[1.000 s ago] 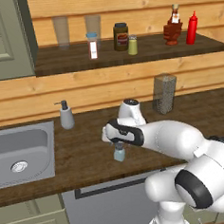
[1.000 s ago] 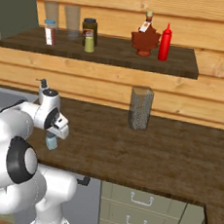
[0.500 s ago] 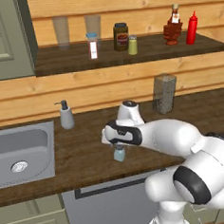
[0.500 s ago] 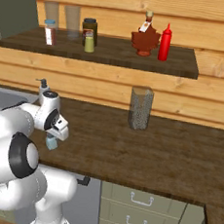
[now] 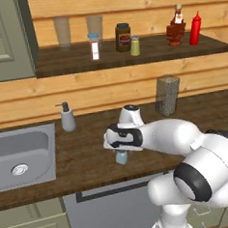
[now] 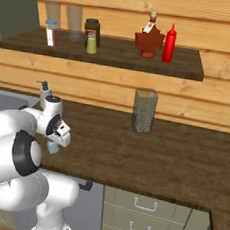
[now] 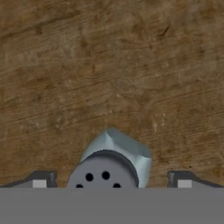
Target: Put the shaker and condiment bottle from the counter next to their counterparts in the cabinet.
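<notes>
Gripper (image 7: 111, 181) spread wide, straddling the small pale blue-grey translucent shaker (image 5: 122, 157) upright near the front edge of the dark brown wooden worktop (image 5: 90, 151); I'm lined up to clamp it. Far right on the open dark-wood shelf (image 5: 131, 56), the slim red squeeze bottle (image 5: 194, 28) already stands just beside the squat brown sauce bottle (image 5: 176, 28).

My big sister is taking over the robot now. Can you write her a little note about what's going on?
Gripper: open, pointing down over the shaker, one finger on each side of it, not gripping yet.
Shaker: standing on the counter, right of the sink.
Red bottle: already up on the shelf, beside the brown sauce bottle.
Yellow shaker: on the shelf, next to the dark jar.
Done: the red bottle seems finished.
Left: close on the shaker, lift it, set it beside the yellow shaker.
</notes>
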